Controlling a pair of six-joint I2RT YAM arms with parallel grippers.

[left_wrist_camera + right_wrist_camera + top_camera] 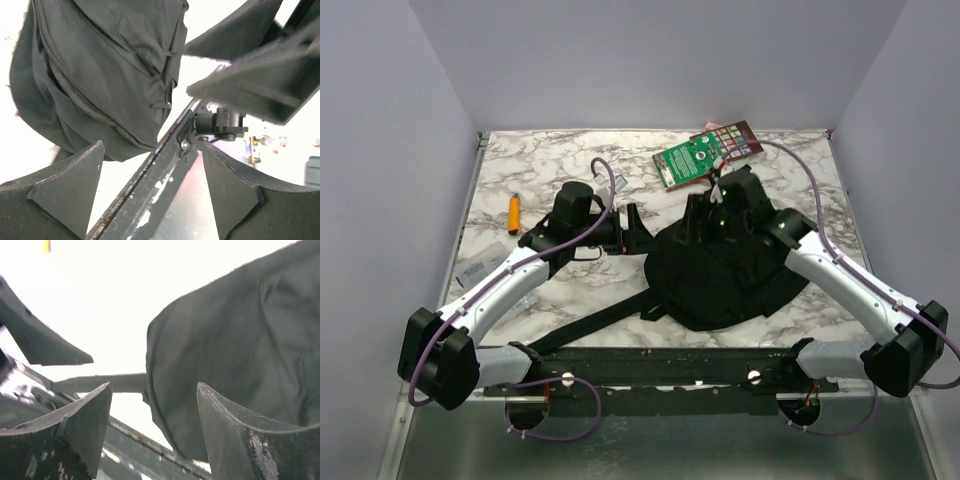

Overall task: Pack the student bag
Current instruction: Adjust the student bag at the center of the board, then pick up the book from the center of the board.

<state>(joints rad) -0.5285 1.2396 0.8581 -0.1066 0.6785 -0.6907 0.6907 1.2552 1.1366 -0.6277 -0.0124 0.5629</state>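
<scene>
Left gripper (150,200): 2 dark fingers spread wide, nothing between. Large soft black fabric backpack (100,75) ahead, up-left of fingers, not touching. Right gripper (155,425): fingers likewise parted, empty; backpack just beyond right finger. Top view: backpack lies centre-right on white marbled table (550,170), between 2 grippers. Long black strap (590,325) trails toward left arm base. Green-covered book (688,160) beyond backpack.

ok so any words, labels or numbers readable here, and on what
No text can be read in any view.
green-covered book: white print on the cover, too small to read.
dark red sheet beside it: small printed patches, too small to read.
student bag and small orange item: no text visible.
</scene>
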